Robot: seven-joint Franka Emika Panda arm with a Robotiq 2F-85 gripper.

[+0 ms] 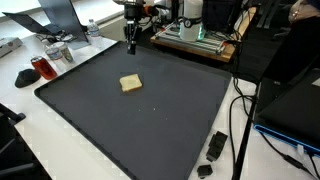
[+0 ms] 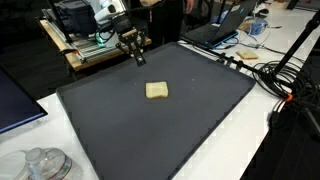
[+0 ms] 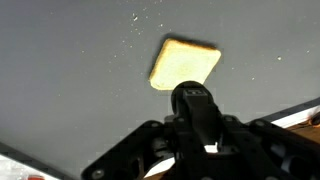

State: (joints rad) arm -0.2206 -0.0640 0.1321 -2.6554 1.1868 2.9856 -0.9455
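Two high oblique exterior views over shared mat [image 1: 150,120] [image 2: 150,135]; wrist view close, downward

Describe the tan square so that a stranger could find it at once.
A large dark mat covers most of the white table. Near its middle lies a flat tan square. It is the only pale thing on the mat; the black gripper hangs apart from it, by the mat's edge.
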